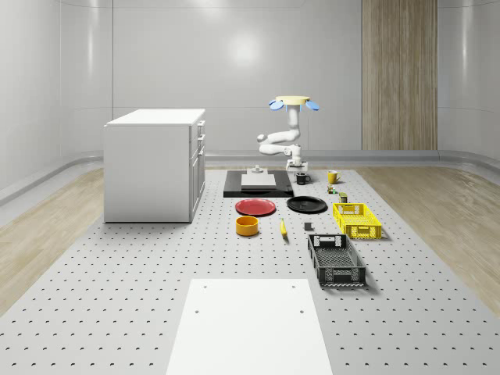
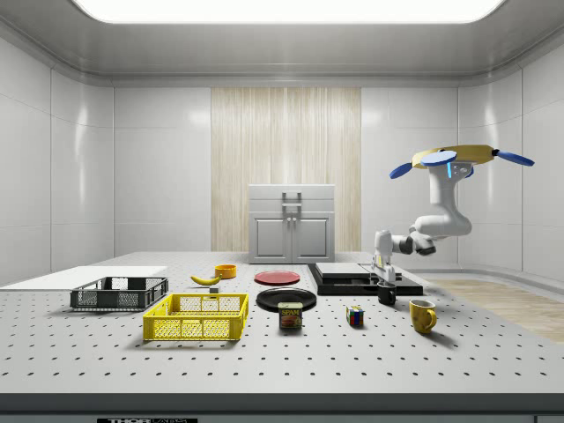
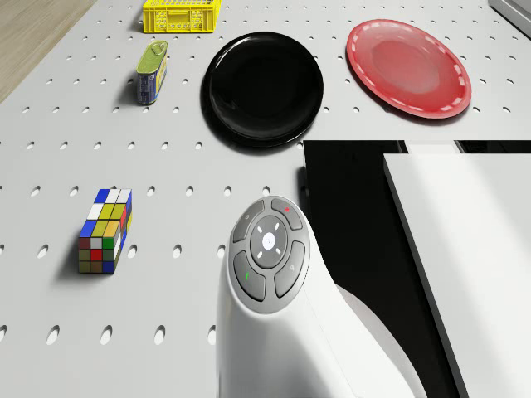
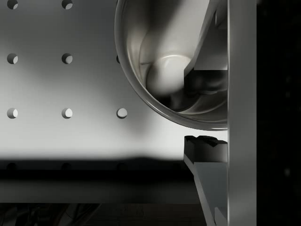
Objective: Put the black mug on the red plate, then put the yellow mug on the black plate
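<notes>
Under the hovering drone (image 2: 458,159), the claw (image 4: 207,106) straddles the black mug's (image 4: 164,70) rim.

A lab test room: perforated optical-bench table (image 1: 117,312) within bare glossy wall panels (image 1: 234,70).

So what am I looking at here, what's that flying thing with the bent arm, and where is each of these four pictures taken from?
It's a simulated drone carrying a robot arm, hovering over the far end of a perforated table. One picture looks down on the whole scene, one looks from the side, one from the drone's body, one from the arm's wrist. The tool reaches down to the black mug, with one finger inside its rim and the other outside, beside a black platform. The yellow mug, red plate and black plate also lie there. The mug rests on the table.
</notes>
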